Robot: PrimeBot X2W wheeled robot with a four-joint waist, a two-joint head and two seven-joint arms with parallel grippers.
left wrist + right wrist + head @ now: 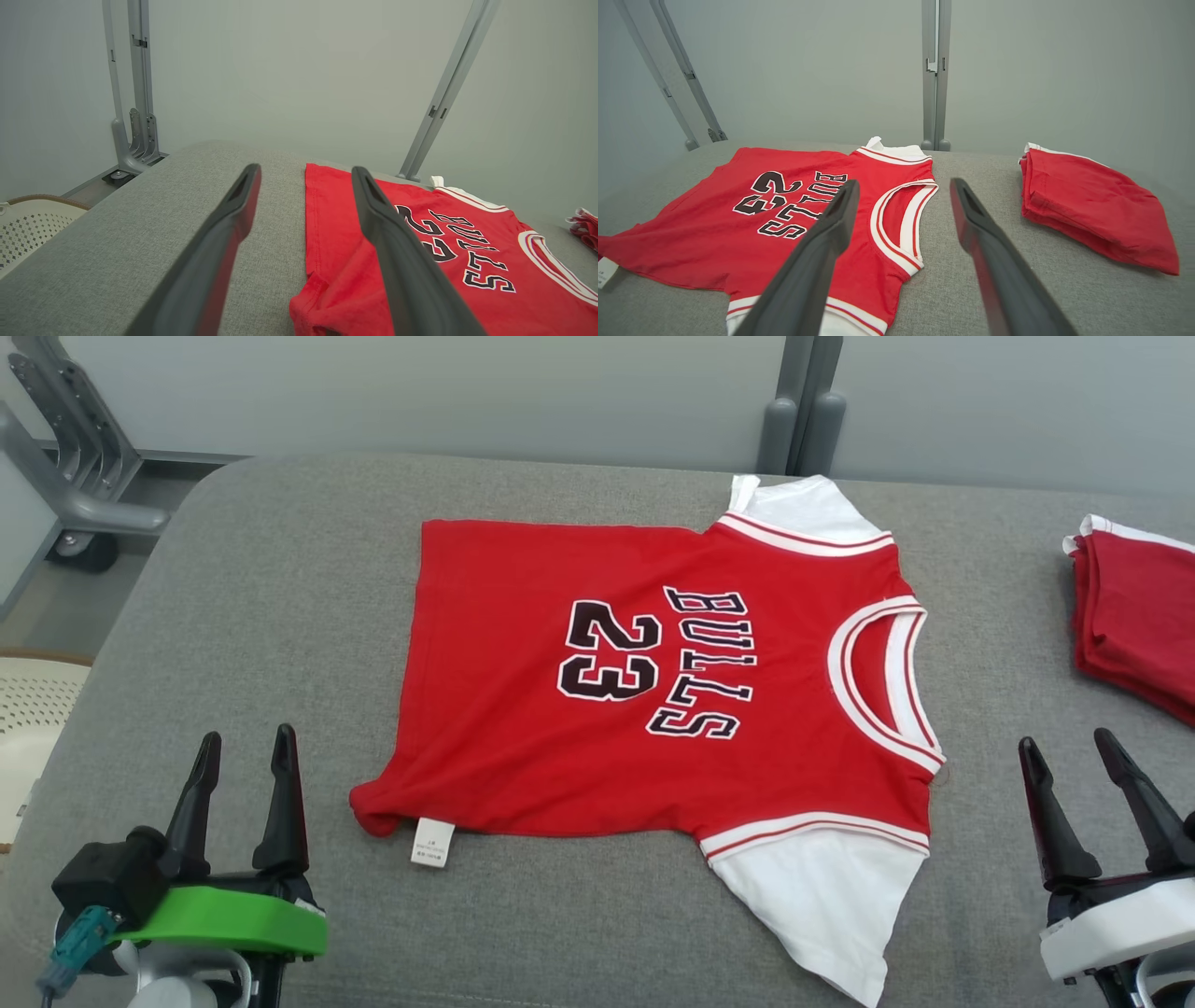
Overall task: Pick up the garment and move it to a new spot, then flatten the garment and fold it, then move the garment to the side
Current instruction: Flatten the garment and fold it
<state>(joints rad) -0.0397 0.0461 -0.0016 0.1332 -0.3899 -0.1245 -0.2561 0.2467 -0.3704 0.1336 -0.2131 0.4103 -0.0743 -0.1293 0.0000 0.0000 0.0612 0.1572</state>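
The red jersey (pixel 653 681) lies flat on the grey bench (pixel 280 616), long axis crosswise: hem toward the left pincer (pixel 247 735), collar toward the right pincer (pixel 1065 739) (both spread wide, empty); its hem corner sits nearest the left one

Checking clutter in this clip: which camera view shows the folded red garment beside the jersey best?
The right wrist view: the folded red garment lies whole and unobstructed. The head view cuts it off at the frame's right edge; the left wrist view catches a sliver.
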